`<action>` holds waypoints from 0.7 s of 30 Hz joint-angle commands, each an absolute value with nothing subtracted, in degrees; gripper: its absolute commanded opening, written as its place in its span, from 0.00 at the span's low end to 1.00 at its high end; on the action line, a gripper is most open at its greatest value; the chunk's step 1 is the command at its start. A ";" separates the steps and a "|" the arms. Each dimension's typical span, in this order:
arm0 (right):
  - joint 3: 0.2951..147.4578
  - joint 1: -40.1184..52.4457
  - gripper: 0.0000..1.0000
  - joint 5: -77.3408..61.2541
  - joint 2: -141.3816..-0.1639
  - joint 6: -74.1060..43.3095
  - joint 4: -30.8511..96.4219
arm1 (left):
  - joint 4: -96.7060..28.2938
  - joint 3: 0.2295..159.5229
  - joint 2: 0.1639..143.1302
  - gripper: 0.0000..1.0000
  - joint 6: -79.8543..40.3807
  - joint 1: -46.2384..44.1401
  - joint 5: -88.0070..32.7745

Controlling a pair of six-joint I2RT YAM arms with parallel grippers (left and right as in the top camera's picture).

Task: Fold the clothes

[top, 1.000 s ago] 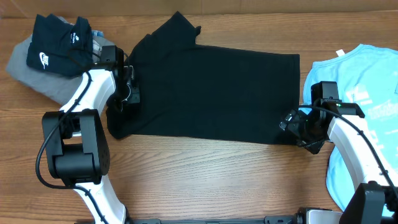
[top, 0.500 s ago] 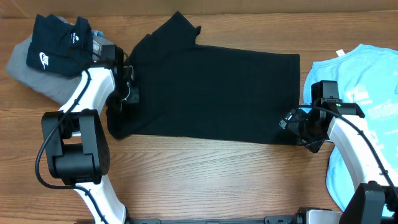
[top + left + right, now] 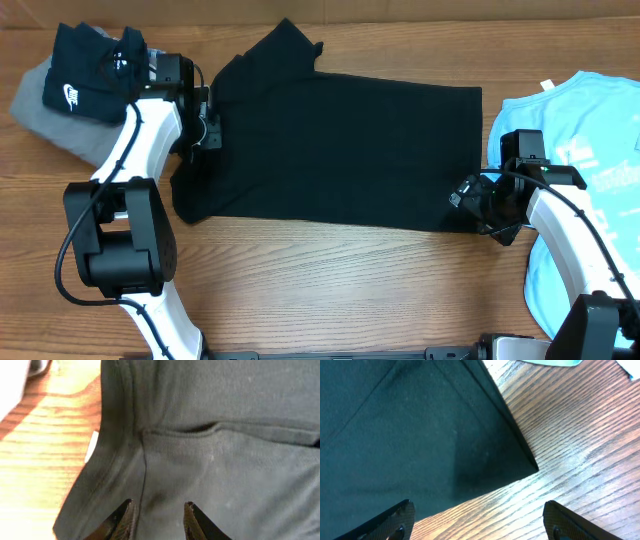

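The clothes, a plain black T-shirt point(image 3: 340, 150), lie spread flat across the middle of the table, with a sleeve sticking out at the far left. My left gripper point(image 3: 207, 130) hovers over the shirt's left edge near the collar. In the left wrist view its jaws point(image 3: 159, 520) stand a little apart over a seam, with nothing pinched between them, and a small white label point(image 3: 91, 446) peeks out at the edge. My right gripper point(image 3: 465, 195) is wide open at the shirt's near right corner point(image 3: 520, 455), its fingers point(image 3: 395, 520) straddling cloth and bare wood.
A small dark garment with a white swoosh point(image 3: 85, 75) lies on a grey folded garment point(image 3: 40, 115) at the far left. A light blue shirt point(image 3: 580, 150) lies at the right, under the right arm. Bare wood runs along the table's near side point(image 3: 340, 280).
My left gripper has moved toward the far side along the shirt's left edge. The right arm and the shirt have not moved.
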State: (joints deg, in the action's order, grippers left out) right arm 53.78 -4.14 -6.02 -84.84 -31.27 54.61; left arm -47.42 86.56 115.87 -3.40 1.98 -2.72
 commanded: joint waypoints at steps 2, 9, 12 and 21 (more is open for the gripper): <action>53.41 -4.47 0.85 -6.81 -85.06 -31.11 54.37 | -44.01 84.14 116.64 0.32 -2.74 1.87 -2.35; 53.41 -4.47 0.85 -7.68 -85.06 -31.09 54.39 | -39.55 84.09 116.68 0.29 -2.50 1.83 -1.91; 53.41 -4.47 0.85 -7.81 -85.06 -31.27 54.37 | -39.03 84.03 116.75 0.28 -2.48 1.74 -1.89; 53.41 -4.47 0.85 -7.84 -85.06 -31.24 54.83 | -38.04 83.35 118.91 0.49 -1.65 1.76 -1.87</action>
State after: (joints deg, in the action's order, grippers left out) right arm 53.78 -4.14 -7.51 -84.84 -31.29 54.98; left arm -38.41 84.33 116.71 -2.55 1.98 -2.66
